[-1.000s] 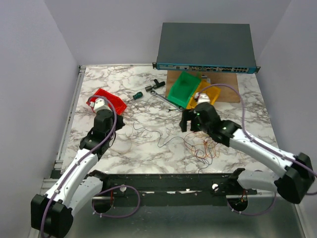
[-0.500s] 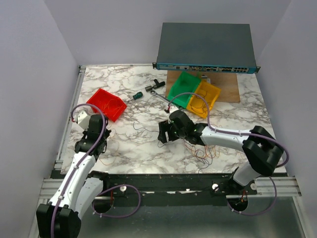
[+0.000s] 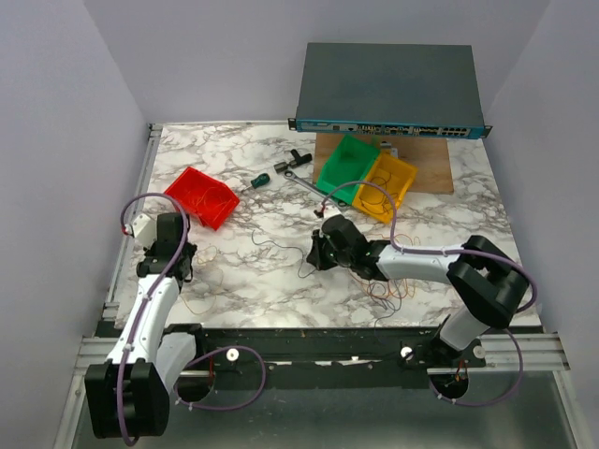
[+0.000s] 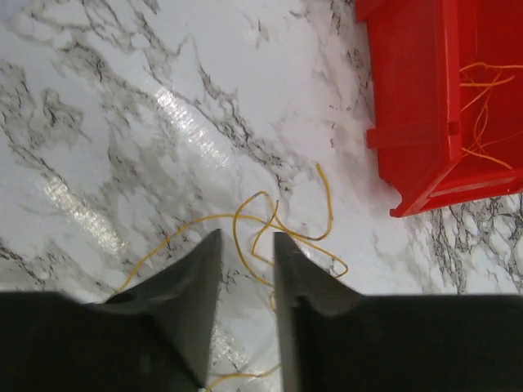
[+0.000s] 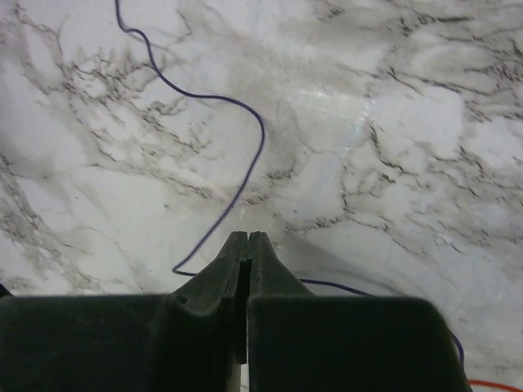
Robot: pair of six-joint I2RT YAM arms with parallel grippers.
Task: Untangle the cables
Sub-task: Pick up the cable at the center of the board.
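A yellow cable (image 4: 270,216) lies looped on the marble, partly between my left gripper's (image 4: 247,245) jaws, which stand apart over it without clamping it. In the top view that left gripper (image 3: 178,267) is near the table's left edge. My right gripper (image 5: 248,238) is shut, tips on the table. A dark purple cable (image 5: 245,175) curves down and runs in under its closed fingers from both sides. From above, the right gripper (image 3: 316,254) sits mid-table at that purple cable (image 3: 281,247). A tangle of orange and red cables (image 3: 388,285) lies right of it.
A red bin (image 3: 201,196) holding orange wires stands at the left, with its corner (image 4: 425,139) close to my left gripper. Green bin (image 3: 346,168) and yellow bin (image 3: 386,185) sit on a wooden board (image 3: 430,164). A screwdriver (image 3: 260,178), a wrench (image 3: 309,187) and a network switch (image 3: 388,89) lie farther back.
My left arm drew back from the red bin toward the left edge and its jaws opened. My right arm swung left from the tangle to the purple cable and shut.
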